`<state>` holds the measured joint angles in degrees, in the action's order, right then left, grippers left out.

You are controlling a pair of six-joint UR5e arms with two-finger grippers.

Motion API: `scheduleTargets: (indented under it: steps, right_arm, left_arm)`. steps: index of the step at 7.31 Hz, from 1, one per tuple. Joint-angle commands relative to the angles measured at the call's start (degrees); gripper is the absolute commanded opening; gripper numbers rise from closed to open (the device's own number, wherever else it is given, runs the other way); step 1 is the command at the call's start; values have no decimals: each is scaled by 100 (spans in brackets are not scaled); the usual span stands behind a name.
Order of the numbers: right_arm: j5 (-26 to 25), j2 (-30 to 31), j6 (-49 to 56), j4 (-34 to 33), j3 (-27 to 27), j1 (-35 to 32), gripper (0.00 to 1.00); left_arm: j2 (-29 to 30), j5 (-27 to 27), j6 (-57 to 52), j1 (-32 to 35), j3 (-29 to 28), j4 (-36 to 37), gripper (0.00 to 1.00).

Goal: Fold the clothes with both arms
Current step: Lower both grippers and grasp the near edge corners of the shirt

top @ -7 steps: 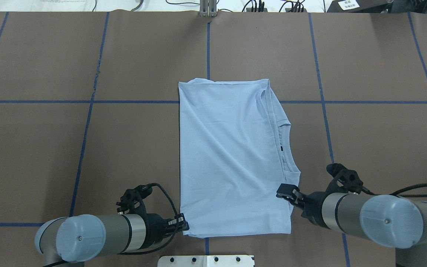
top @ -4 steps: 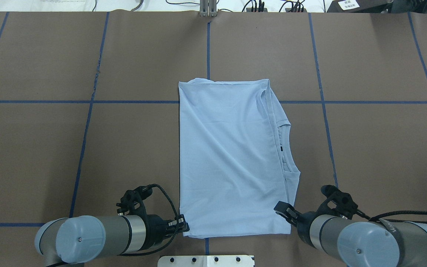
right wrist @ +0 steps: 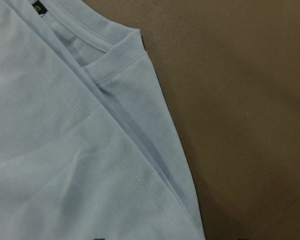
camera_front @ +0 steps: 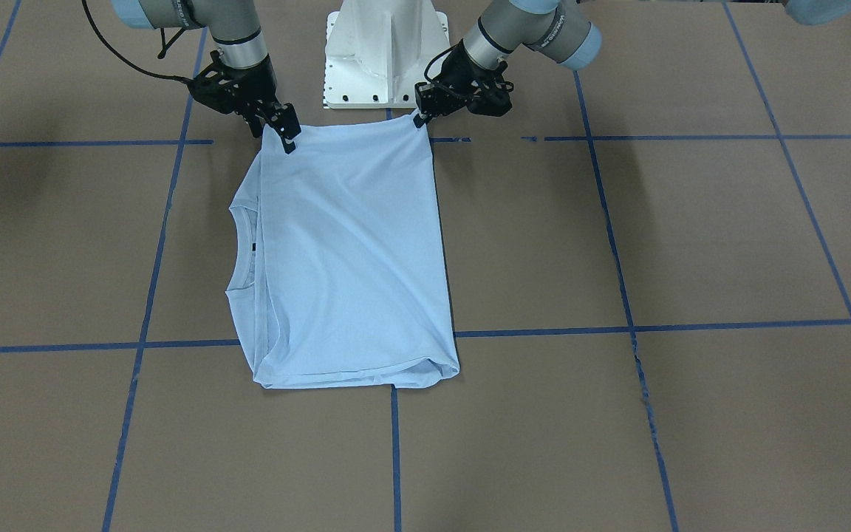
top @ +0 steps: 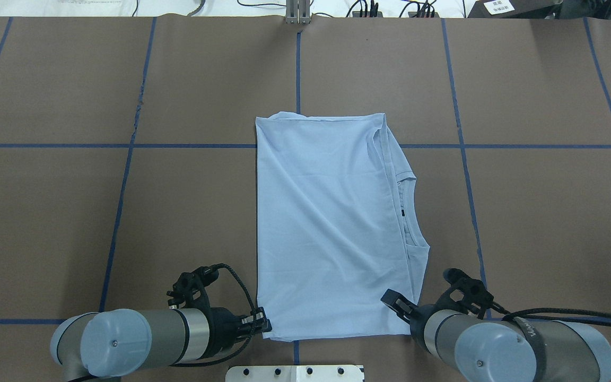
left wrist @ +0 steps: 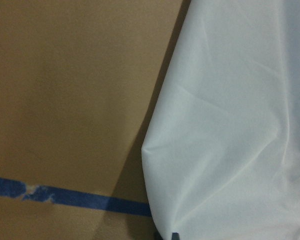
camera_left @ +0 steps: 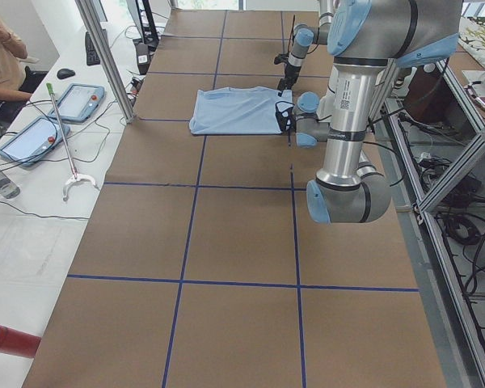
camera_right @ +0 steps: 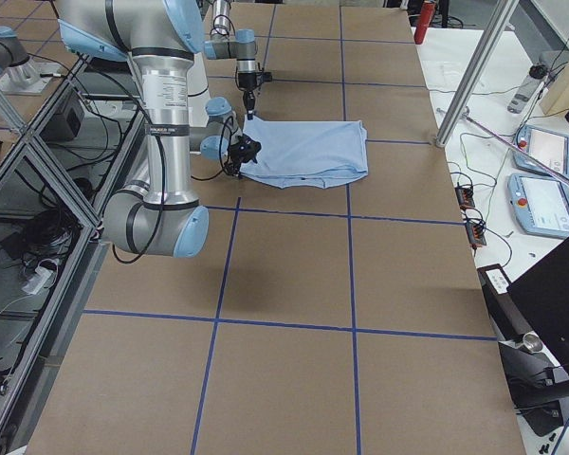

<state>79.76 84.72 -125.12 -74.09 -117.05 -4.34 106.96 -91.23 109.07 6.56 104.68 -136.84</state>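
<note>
The T-shirt point(top: 332, 223) is laid flat on the surface point(top: 178, 212), one near corner pinched by the left fingers point(top: 263, 322), the right fingers point(top: 392, 298) spread and empty; skewing is risked by a one-sided lift.

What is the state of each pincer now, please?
Left pincer: closed on the T-shirt corner.
Right pincer: open and empty.
</note>
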Motion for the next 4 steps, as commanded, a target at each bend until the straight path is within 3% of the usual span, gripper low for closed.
scheduleTargets:
  steps: [1, 2, 4]
  right_arm:
    - [-92, -25, 23, -9, 25, -23, 75]
    - [-127, -25, 15, -9, 25, -23, 54]
    - [-154, -43, -47, -9, 16, -23, 0]
  left_arm:
    - [0, 0, 9, -6, 0, 0, 0]
    - [0, 0, 10, -15, 0, 0, 0]
    - [9, 0, 18, -32, -8, 0, 0]
